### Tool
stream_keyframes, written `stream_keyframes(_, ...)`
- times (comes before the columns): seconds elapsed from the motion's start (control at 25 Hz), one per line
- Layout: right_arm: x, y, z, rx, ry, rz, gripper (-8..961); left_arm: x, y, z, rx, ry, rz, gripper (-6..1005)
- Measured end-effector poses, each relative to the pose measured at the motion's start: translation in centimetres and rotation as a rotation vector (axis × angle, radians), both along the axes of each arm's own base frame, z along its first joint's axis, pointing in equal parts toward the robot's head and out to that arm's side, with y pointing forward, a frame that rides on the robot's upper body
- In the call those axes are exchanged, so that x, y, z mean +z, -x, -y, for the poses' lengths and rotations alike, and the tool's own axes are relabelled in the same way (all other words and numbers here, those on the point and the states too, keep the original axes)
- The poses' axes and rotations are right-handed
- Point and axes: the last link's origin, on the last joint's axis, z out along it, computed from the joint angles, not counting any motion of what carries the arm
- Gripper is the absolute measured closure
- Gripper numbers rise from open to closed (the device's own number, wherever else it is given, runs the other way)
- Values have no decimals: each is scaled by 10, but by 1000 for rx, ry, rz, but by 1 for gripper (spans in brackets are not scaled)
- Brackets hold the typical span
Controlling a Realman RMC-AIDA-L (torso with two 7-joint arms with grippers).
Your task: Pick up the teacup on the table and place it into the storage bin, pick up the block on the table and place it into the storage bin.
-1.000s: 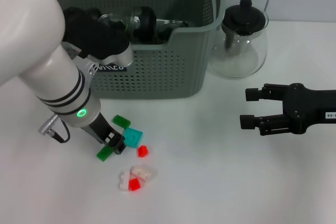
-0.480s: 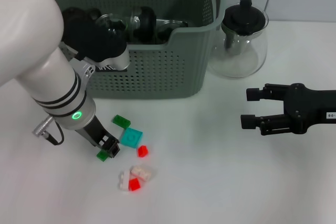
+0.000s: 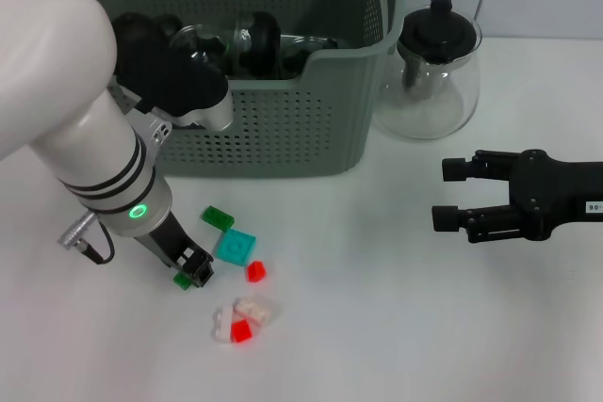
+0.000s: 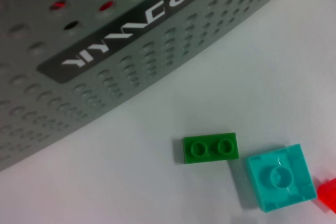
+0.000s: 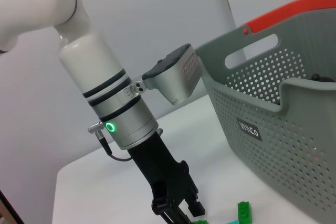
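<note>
Two tools are in view from the head camera: the left tool is down at the counter, its fingers part open around a small green block, while the right tool hovers at 3 o'clock above bare counter with its fingers apart and holding nothing. Just at 2 o'clock of the left tool lie a second green block, a teal block and a small red block; a white-and-red cluster sits at 5 o'clock of it. The storage bin stands at 12 o'clock, glassware visible inside. At 3 o'clock of the bin, close beside it, stands a glass teapot.
</note>
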Motion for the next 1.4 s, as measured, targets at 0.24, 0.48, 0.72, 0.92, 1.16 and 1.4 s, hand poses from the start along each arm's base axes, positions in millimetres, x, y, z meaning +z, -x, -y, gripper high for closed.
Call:
stream_keyframes(0.24, 0, 0, 0, 0, 0, -1, 9, -3, 0, 1, -13, 10, -8, 582)
stream_keyframes(0.48, 0, 0, 0, 1, -1, 0, 9, -3, -1, 1, -18, 12, -10, 660)
stream_keyframes(0.72, 1, 0, 0, 1, -1, 1, 8, 1, -3, 3, -24, 3, -6, 742)
stream_keyframes(0.92, 1, 0, -1, 4, -5, 2, 8, 18, -7, 11, -33, -21, 18, 797)
stream_keyframes(1.16, 2, 0, -1, 6, -8, 3, 8, 59, -26, 31, -62, -64, 220, 809)
stream_keyframes(1.4, 4, 0, -2, 1, -15, -1, 8, 115, -72, 26, -247, -112, 701, 801)
